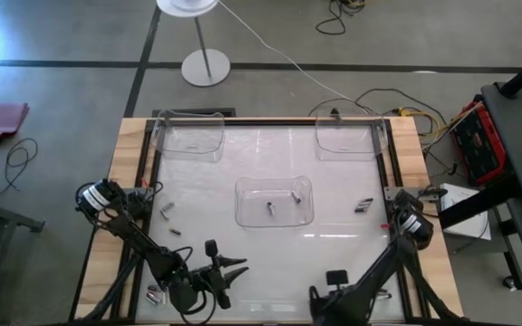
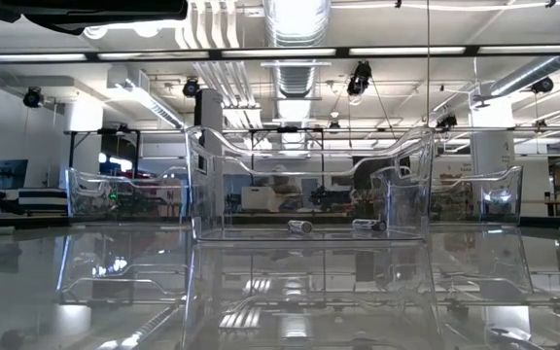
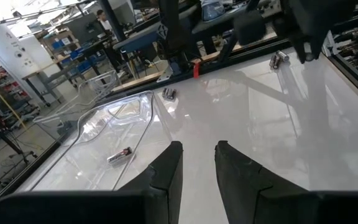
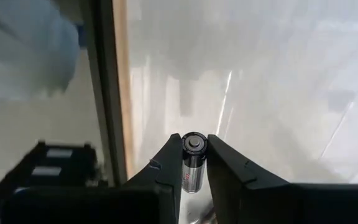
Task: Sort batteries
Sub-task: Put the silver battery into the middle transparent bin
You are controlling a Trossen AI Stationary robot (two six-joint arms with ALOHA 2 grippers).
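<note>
Right gripper [image 4: 194, 163] is at the near edge of the table, fingers closed on one small silvery-grey metal cylinder battery [image 4: 192, 160], held end-on between them. Left gripper [image 3: 197, 163] is near the front-left, fingers a bit apart w/ nothing between. Two other batteries [image 1: 271, 206] lie in the clear plastic centre tray [image 1: 241, 210]; more lie loose on the glossy white table [image 1: 333, 244], left & right of it.

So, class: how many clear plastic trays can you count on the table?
3. One tray sits at the far left of the table, one at the far right, and one in the middle, holding two batteries. None seems hidden.
</note>
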